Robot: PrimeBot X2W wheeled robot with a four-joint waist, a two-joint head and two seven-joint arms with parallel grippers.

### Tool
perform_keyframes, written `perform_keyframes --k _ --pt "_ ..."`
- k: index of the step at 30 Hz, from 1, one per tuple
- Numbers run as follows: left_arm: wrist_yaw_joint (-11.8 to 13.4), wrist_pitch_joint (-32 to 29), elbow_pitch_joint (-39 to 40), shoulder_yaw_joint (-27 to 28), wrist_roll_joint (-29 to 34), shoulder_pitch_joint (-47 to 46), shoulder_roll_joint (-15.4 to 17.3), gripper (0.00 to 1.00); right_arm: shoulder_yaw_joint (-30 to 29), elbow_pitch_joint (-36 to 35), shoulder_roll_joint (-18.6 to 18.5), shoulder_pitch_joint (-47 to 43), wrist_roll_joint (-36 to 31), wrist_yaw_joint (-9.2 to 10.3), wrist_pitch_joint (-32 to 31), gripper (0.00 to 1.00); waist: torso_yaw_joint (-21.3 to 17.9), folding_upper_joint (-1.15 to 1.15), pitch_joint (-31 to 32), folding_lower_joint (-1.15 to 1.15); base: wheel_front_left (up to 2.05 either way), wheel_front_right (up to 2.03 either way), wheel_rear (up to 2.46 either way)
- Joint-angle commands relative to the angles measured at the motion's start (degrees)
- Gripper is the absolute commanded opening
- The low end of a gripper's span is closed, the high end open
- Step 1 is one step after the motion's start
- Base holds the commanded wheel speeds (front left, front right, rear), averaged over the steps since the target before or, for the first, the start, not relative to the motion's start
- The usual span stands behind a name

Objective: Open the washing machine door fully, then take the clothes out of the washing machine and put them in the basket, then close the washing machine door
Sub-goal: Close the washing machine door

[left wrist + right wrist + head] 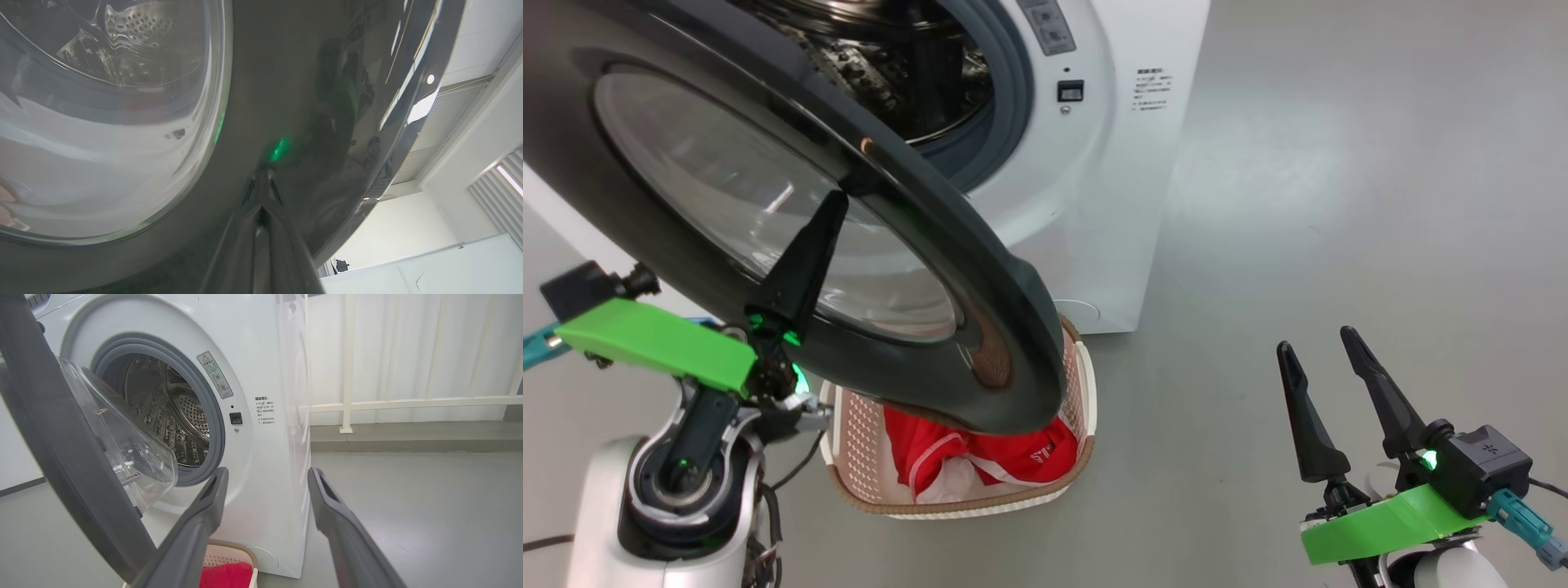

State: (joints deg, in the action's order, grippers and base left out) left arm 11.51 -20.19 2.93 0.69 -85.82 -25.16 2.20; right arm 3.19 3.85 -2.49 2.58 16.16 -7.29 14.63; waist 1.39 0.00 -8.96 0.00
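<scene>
Head view: door point(1005, 327) half open at near left, over basket point(849, 441) of red clothes point(1013, 459); left gripper point(836, 201) closed, tips against glossy rim point(915, 204), right gripper point(1316, 340) open, idle; probably heavy, stiff, slippery, so push on rim, not glass point(727, 188).

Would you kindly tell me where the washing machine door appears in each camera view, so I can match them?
Head view: washing machine door sweeps from upper left to centre, above the basket.
Left wrist view: door spans left and centre, close up.
Right wrist view: door slants along the left edge.
Shared landmark: the steel drum.
</scene>
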Motion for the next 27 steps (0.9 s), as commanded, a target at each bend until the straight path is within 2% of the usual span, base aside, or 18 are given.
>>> perform_keyframes --k 1,11,27 --pt "-1.1 0.9 0.9 1.2 1.2 -3.1 0.7 0.00 1.6 -1.6 -0.4 1.6 0.0 -0.20 0.4 1.00 -1.1 0.00 -0.6 0.00 0.00 0.00 0.00" --pt "-3.7 5.1 -5.0 0.2 4.3 -7.9 0.7 0.00 2.4 -1.7 -0.4 1.9 -0.9 -0.20 0.4 1.00 -4.4 0.00 -1.8 0.00 0.00 0.00 0.00" --pt "-7.2 11.0 -13.8 0.8 2.6 -16.2 0.7 0.00 3.3 -2.0 -0.4 2.1 -1.0 -0.20 0.4 1.00 -8.6 0.00 -3.1 0.00 0.00 0.00 0.00"
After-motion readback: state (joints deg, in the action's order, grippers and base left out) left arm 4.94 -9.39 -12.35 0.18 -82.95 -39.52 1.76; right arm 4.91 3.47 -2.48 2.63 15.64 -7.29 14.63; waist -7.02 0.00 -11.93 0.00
